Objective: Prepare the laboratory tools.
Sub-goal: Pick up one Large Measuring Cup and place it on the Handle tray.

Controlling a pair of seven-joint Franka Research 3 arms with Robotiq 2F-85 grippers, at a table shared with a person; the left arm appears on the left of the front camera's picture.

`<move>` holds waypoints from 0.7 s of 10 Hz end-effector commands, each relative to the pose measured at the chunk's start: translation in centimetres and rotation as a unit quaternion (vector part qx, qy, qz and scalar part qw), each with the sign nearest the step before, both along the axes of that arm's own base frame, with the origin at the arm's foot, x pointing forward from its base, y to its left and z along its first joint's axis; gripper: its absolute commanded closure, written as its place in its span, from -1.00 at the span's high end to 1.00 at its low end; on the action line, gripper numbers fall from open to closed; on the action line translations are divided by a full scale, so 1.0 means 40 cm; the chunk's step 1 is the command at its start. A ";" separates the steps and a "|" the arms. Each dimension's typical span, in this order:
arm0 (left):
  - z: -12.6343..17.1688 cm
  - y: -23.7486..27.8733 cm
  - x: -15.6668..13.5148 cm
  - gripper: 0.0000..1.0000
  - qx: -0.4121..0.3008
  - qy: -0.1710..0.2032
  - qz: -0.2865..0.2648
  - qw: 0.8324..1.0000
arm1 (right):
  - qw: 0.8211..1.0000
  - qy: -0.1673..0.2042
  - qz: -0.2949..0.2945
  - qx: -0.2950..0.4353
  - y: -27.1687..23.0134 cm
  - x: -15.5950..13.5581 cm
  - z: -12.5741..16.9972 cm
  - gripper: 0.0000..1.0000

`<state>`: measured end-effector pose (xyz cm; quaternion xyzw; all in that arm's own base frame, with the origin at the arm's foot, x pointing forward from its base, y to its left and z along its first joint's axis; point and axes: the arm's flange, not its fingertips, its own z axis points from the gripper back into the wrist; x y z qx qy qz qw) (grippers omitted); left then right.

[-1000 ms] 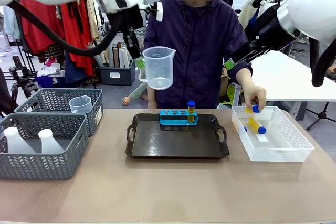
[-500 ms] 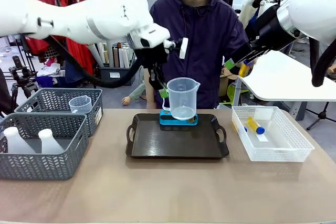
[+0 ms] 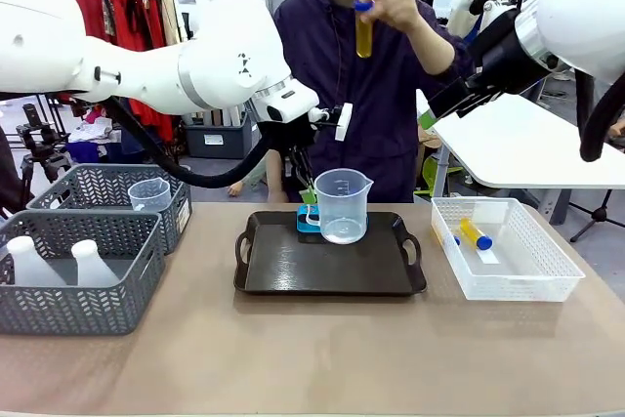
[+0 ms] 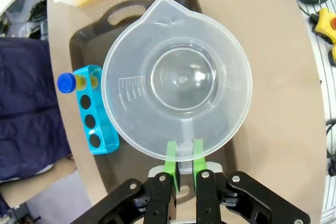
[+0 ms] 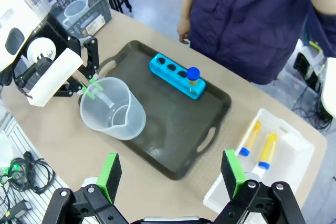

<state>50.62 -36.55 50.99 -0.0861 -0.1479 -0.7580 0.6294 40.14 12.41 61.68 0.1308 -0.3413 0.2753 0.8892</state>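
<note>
Left gripper [image 4: 184, 162] pinching handle of empty beaker [image 4: 178, 77] over tray [image 3: 293, 266]; rack [image 4: 97, 124] holds one tube [image 4: 66, 82]; right gripper [image 5: 170, 172] wide.

Clear glossy plastic beaker [image 3: 342, 206], matt black tray [image 3: 322, 267], grey plastic mesh basket [image 3: 70, 306]

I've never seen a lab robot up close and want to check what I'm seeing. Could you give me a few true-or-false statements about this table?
1. The left gripper is shut on the handle of the clear plastic measuring beaker. True.
2. The small blue four-hole rack is full. False: one blue-capped tube of yellow liquid stands in it; three holes are empty.
3. The person's hand holds a second tube up high. True.
4. The white mesh basket is empty. False: two tubes lie in it.
5. The right gripper grips a tube. False: it is open, holding nothing.
</note>
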 end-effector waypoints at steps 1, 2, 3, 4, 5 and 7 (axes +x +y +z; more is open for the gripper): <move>0.017 0.000 -0.010 -1.00 0.000 -0.003 0.001 1.000 | 1.000 0.001 0.003 0.007 -0.003 0.000 0.001 1.00; 0.017 0.000 -0.010 -1.00 0.000 -0.003 0.001 1.000 | 1.000 0.001 0.003 0.007 -0.003 0.000 0.001 1.00; 0.004 -0.003 -0.002 -1.00 -0.001 -0.001 -0.001 1.000 | 1.000 0.001 0.003 0.007 -0.003 0.000 0.001 1.00; -0.011 -0.010 0.017 -1.00 0.000 -0.019 0.010 1.000 | 1.000 0.001 0.003 0.007 -0.003 0.000 0.001 1.00; -0.041 -0.026 0.036 -1.00 0.008 -0.025 0.002 1.000 | 1.000 0.001 0.003 0.007 -0.003 0.000 0.001 1.00; -0.100 -0.062 0.067 -1.00 0.025 -0.023 -0.002 0.999 | 1.000 0.001 0.003 0.007 -0.003 0.000 0.001 1.00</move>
